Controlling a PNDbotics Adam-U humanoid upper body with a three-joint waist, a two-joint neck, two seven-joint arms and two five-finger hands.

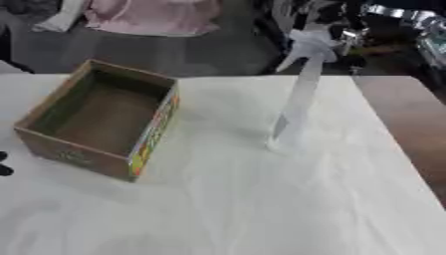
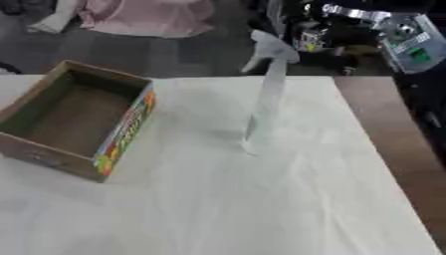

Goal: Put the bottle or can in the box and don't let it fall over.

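A tall, slim white plastic spray bottle (image 1: 296, 107) with a trigger head is standing upright on the white cloth-covered worktop (image 1: 261, 199), a little toward 1 o'clock from the middle of the cloth. Its base is resting on the cloth and its nozzle is pointing toward 9 o'clock. Nothing is touching the bottle along its body.

An open brown cardboard box (image 1: 100, 117) with a bright, multicoloured printed side is sitting at about 9 o'clock on the worktop, well apart from the bottle. The box is lying slightly askew to the worktop edge, its opening is facing up, and its inside is showing only bare brown cardboard.

The right robot hand (image 2: 400, 35), silver and black with a green patch on it, is showing at the 1 o'clock corner of the right eye view, beyond the far edge of the worktop and apart from the bottle; whether its fingers are spread or curled cannot be told. At the 9 o'clock edge of the left eye view a small black shape (image 1: 4, 164) is showing over the cloth, too little of it to make out.

A strip of bare brown wood (image 1: 409, 124) is running along the 3 o'clock side of the cloth.
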